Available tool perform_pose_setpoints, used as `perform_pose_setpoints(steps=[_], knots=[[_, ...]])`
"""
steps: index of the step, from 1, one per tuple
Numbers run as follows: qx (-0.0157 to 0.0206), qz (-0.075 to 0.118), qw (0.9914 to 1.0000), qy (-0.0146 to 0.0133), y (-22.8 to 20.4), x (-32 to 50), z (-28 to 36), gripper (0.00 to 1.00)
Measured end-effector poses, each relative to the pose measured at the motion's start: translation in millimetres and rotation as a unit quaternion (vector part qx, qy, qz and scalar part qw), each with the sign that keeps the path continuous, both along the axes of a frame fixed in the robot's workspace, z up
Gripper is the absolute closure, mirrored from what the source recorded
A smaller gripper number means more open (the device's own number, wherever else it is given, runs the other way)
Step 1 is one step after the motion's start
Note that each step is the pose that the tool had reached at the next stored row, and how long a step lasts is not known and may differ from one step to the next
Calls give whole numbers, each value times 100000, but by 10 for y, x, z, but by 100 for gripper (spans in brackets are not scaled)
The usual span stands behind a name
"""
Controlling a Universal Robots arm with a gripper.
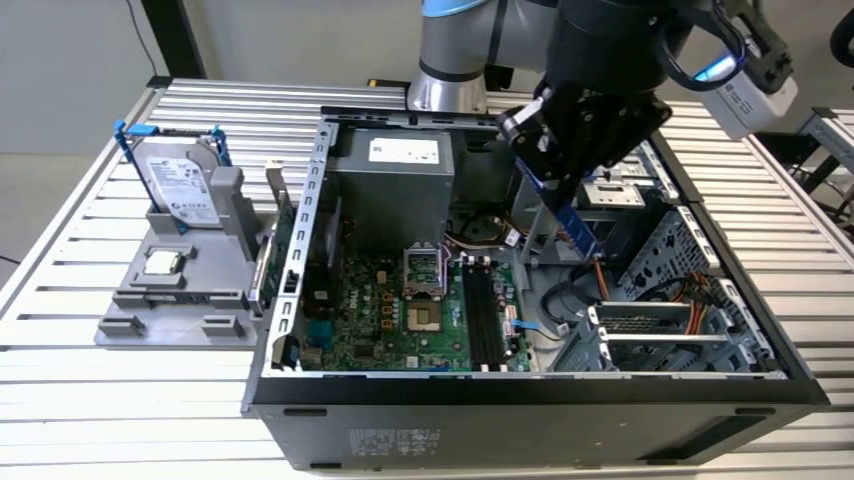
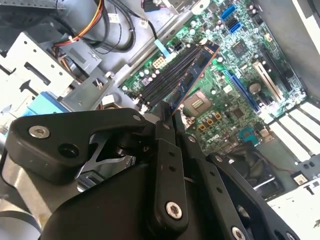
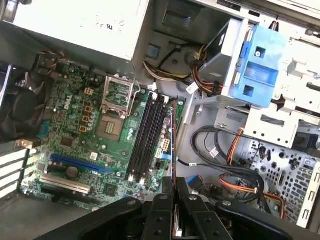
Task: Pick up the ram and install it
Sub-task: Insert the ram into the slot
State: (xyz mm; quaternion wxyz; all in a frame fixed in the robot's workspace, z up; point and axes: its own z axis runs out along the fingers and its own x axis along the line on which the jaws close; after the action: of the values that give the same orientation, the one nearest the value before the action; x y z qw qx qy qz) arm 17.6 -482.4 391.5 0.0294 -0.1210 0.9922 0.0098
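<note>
Gripper (image 3: 175, 189) clenched on the ram (image 3: 173, 145): both fingers (image 3: 161, 205) press against it partway along, and the stick runs straight out beyond the fingertips. First wrist view presents the ram edge-on, as a thin line just beside the black memory slots (image 3: 145, 135), on the side away from the processor socket (image 3: 111, 127); it is not seated in any slot. Second wrist view shows its broad face instead, with a row of dark chips, the far end reaching out from the fingertips over the end of the slots. Exterior view gives the height: the ram hangs tilted below the fingers inside the open computer case (image 1: 534, 420), and its lower end looks clear of the green motherboard (image 1: 387, 320). First wrist view also records a blue drive bracket (image 3: 260, 65) and orange cables (image 3: 235, 147) off to one side of the fingers, and the power supply (image 3: 75, 20) far beyond the fingertips. Exterior view adds what stands outside the case: a hard drive (image 1: 180, 185) with blue rails upright in a grey holder (image 1: 174, 300), and a processor chip (image 1: 163, 262) lying on that holder, all on the slatted table (image 1: 80, 400), well apart from the fingers.
</note>
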Motion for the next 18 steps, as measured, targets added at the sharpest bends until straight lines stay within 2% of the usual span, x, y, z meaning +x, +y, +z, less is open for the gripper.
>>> perform_pose_setpoints(steps=[5,11,18], knots=[[2,-2198,99976,-1,0,0,-3,100],[1,-4653,99892,0,0,0,-7,100],[1,-6381,99796,-1,0,0,-8,100]])
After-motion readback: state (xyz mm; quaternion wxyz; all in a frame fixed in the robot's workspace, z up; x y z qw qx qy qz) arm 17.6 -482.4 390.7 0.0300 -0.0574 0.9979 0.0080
